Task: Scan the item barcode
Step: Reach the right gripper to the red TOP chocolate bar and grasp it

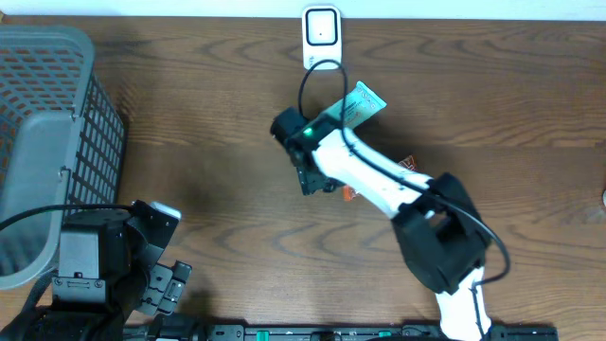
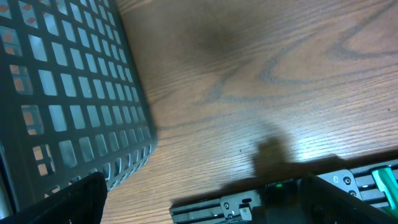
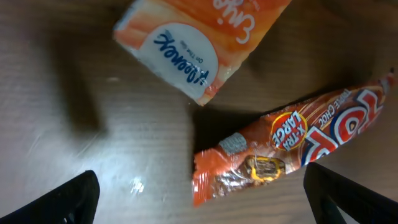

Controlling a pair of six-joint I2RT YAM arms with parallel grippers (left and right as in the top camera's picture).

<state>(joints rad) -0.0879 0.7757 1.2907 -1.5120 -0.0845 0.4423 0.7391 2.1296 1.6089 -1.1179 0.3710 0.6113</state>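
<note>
Right gripper (image 3: 199, 190) jaws wide apart, nothing held; it hangs over the chocolate bar (image 3: 292, 146), which lies flat on the table; orange-and-white pouch (image 3: 186, 43) sits just beside the bar's end. Risk one: you close with both in the gap and pinch the pouch too, or the wrong one. Risk two: glossy wrapper flat on wood; fingers may skate over it or crumple the end instead of lifting. Risk three: no barcode shows on this face; you could present the wrong side to the scanner (image 1: 321, 33) at the far edge and get no read. Left gripper (image 2: 205, 199) also apart, empty, by the basket (image 2: 68, 93).
</note>
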